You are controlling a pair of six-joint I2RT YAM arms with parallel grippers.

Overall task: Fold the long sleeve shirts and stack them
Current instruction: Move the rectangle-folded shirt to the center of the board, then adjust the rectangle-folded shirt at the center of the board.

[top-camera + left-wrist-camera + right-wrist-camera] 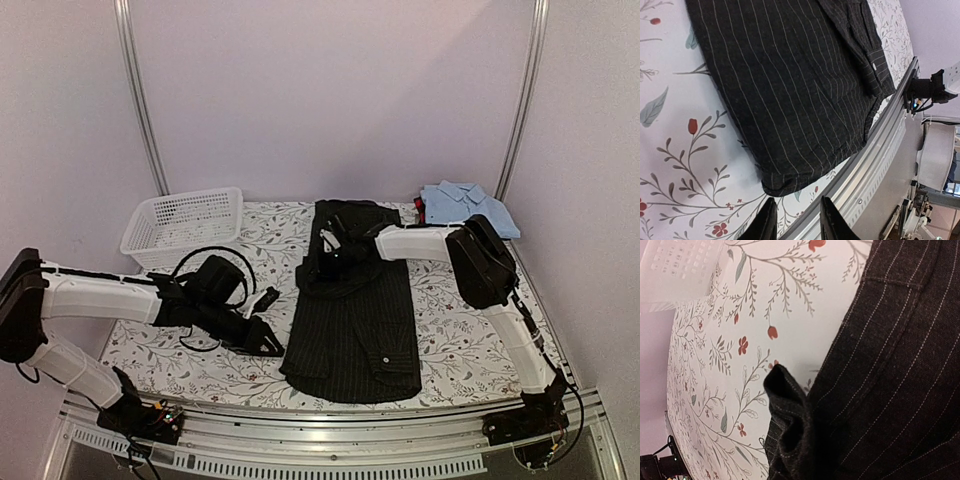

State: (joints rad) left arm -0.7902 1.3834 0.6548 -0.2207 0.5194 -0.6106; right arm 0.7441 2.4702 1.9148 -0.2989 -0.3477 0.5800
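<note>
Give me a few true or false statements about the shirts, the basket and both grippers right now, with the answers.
1. The black shirt lies in the basket. False: the black shirt lies spread on the table, and the basket stands apart at the back left.
2. The blue shirt sits at the back right corner. True: the blue shirt is there.
3. The left gripper holds the black shirt. False: the left gripper is open beside the shirt's near corner, with nothing between its fingers.
4. The right gripper is shut on the black shirt. True: the right gripper pinches cloth near the shirt's left edge.
</note>
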